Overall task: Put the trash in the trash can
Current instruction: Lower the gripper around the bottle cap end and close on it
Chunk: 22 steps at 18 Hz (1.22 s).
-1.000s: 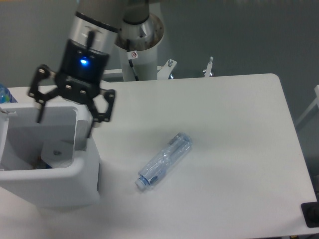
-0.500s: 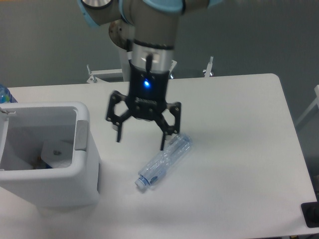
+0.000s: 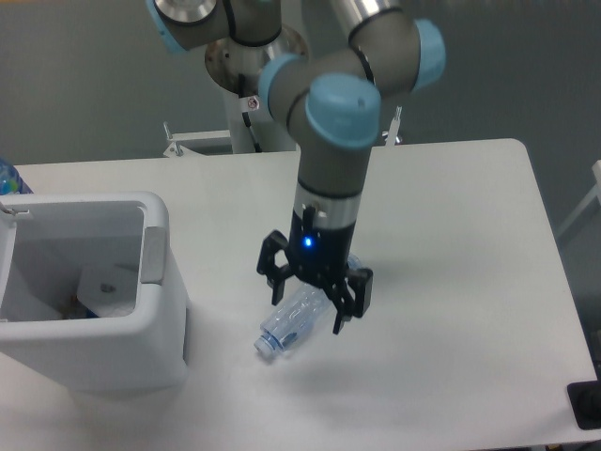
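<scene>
The clear crushed plastic bottle (image 3: 285,327) lies on the white table, cap end toward the front left. My gripper (image 3: 309,307) is open and well above the bottle. The fingers stand apart from the bottle as far as I can tell. The white boxy trash can (image 3: 150,324) stands at the left edge of the table, with a grey tab (image 3: 153,254) on its right wall. A whitish flat wrapper (image 3: 108,287) lies inside the can.
The arm's base and mounting brackets (image 3: 319,122) stand behind the table's far edge. A blue-capped bottle (image 3: 7,178) shows at the far left. A dark object (image 3: 584,406) sits at the front right corner.
My gripper moved from above the trash can rightward across the table and came down toward the bottle. It stays open. The bottle has not moved.
</scene>
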Each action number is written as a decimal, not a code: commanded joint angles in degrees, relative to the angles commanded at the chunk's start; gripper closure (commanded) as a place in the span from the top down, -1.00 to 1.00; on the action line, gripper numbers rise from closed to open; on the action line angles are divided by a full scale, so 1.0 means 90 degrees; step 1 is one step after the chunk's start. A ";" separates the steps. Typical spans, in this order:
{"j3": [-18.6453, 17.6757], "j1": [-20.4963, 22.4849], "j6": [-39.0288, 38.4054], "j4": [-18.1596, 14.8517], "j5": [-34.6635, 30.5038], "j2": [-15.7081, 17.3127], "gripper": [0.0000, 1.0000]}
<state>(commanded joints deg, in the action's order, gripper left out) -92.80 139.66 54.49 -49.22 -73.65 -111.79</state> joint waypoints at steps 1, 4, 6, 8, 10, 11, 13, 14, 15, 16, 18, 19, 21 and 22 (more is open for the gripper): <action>-0.0030 -0.0010 0.0029 0.0019 0.0000 -0.0068 1.00; 0.0018 -0.0029 0.0068 0.0020 0.0029 -0.0263 1.00; 0.0028 -0.0243 0.0029 0.0020 0.0039 -0.0449 1.00; 0.0019 -0.0341 -0.0029 0.0020 0.0039 -0.0586 1.00; -0.0030 -0.0478 -0.0107 0.0020 0.0039 -0.0645 1.00; -0.0030 -0.0498 -0.0136 0.0029 0.0029 -0.0722 1.00; -0.0030 -0.0498 -0.0146 0.0029 0.0020 -0.0772 1.00; -0.0030 -0.0537 -0.0137 0.0029 0.0000 -0.0811 1.00; -0.0030 -0.0547 -0.0137 0.0029 -0.0010 -0.0888 1.00; -0.0021 -0.0547 -0.0137 0.0029 -0.0048 -0.0937 1.00; 0.0057 -0.0634 -0.0127 0.0039 -0.0195 -0.1055 1.00; 0.0067 -0.0654 -0.0127 0.0039 -0.0224 -0.1104 1.00; 0.0067 -0.0664 -0.0117 0.0059 -0.0341 -0.1172 1.00; 0.0058 -0.0683 -0.0108 0.0068 -0.0438 -0.1192 1.00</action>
<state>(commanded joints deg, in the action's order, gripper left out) -92.28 133.51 53.52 -48.60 -77.60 -122.52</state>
